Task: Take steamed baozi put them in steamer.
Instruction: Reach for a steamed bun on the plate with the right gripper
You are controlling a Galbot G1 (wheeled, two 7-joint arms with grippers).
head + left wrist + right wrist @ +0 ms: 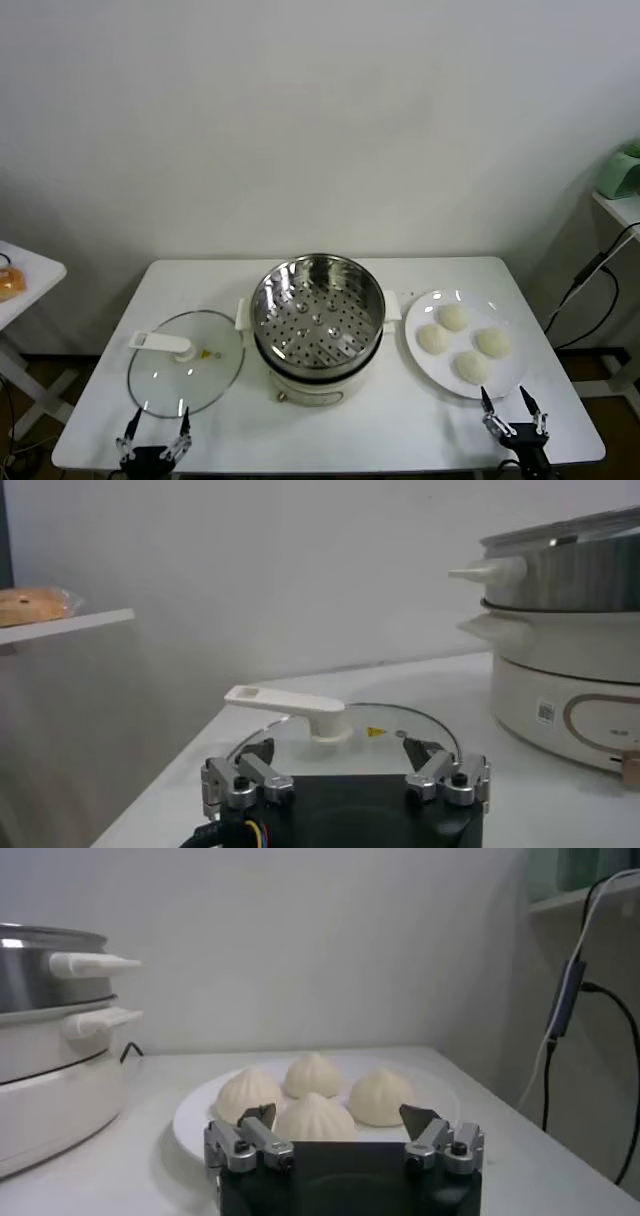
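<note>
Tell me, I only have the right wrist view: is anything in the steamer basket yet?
Observer: No. From the head view the steamer shows only its bare perforated bottom.
Operator: Where is the lid?
Observer: The glass lid lies flat on the table, on the steamer's left side.
Operator: And the left end effector?
Observer: The left end effector sits open at the table's near edge, just before the lid, holding nothing.
</note>
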